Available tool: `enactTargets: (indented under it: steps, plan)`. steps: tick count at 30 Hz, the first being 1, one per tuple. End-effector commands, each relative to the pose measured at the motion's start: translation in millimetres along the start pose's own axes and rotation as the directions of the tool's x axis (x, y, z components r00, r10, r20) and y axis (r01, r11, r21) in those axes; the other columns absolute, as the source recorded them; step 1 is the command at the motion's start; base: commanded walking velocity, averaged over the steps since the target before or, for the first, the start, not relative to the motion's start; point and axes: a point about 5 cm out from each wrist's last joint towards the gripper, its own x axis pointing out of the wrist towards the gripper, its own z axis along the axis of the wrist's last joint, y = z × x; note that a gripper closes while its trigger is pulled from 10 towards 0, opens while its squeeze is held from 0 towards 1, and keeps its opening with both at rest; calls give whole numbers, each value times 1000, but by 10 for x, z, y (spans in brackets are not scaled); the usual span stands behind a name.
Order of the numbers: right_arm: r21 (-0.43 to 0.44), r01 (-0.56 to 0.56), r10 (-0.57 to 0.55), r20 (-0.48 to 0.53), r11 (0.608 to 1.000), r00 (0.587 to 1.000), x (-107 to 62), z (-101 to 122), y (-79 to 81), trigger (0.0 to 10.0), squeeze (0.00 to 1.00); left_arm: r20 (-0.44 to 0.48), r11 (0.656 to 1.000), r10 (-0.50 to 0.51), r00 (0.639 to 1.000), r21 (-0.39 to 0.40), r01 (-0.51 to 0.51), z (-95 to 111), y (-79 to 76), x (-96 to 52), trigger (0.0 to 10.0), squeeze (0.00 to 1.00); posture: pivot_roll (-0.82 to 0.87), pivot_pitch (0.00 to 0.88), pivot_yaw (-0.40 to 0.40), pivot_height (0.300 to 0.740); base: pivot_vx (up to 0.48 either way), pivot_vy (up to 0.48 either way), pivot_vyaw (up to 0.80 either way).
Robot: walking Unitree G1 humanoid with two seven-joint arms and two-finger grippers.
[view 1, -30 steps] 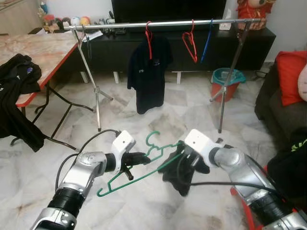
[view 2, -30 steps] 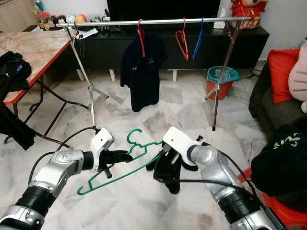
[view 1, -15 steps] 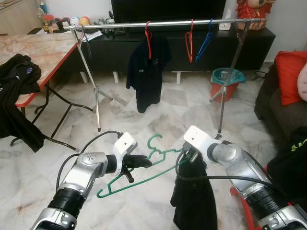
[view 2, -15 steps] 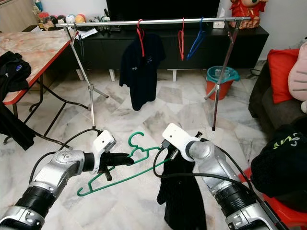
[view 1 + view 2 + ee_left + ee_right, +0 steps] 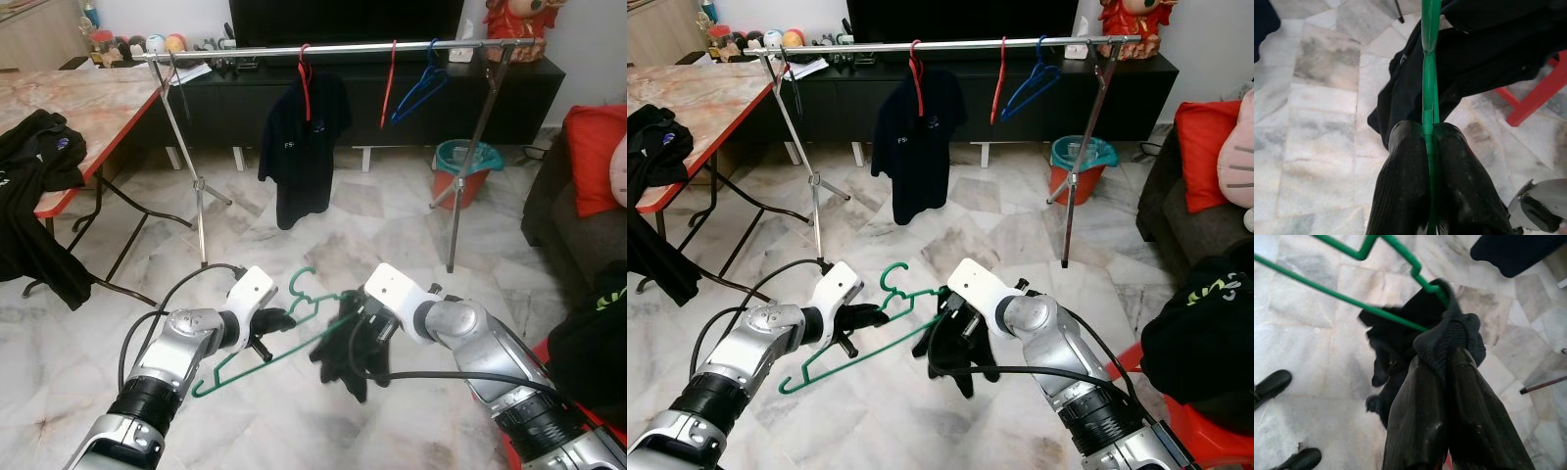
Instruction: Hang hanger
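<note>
hanger (image 5: 263,345): smooth green plastic | garment (image 5: 1447,340): soft black cloth, ribbed edge | floor (image 5: 323,235): shiny pale marble tiles | rack (image 5: 323,49): shiny metal | arms: silver metal | fingers (image 5: 1405,186): matt black

The far end of the green hanger (image 5: 257,338) goes under the black cloth (image 5: 345,343), so that end is hidden. The right gripper (image 5: 1445,363) pinches the cloth's ribbed edge, and its fingertips are in view. The black clothes (image 5: 34,211) on the left table (image 5: 93,103) run off the picture's edge. The small things (image 5: 127,43) on the far shelf are too tiny to tell.
</note>
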Motion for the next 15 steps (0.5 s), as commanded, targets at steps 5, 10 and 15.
enactTargets:
  steps: [5, 10, 15]
  plan:
    - [-47, -73, 76, 73, 996, 994, -51, 143, 105, 10000, 0, 45, 999, 31, 998, 10, -31, 88, 63, -3, 10000, 0, -24, 0, 38, 740, 0, 0, 0]
    - [-73, -83, 88, 67, 994, 994, -51, 124, 133, 10000, 0, 76, 999, -37, 996, 11, 36, 117, 11, -8, 10000, 0, -24, 0, 38, 740, 0, 0, 0]
    - [-108, -49, 57, 75, 993, 996, -61, 124, 66, 10000, 0, 95, 995, -96, 991, 8, 95, 118, -8, -57, 10000, 0, -24, 0, 39, 740, 0, 0, 0]
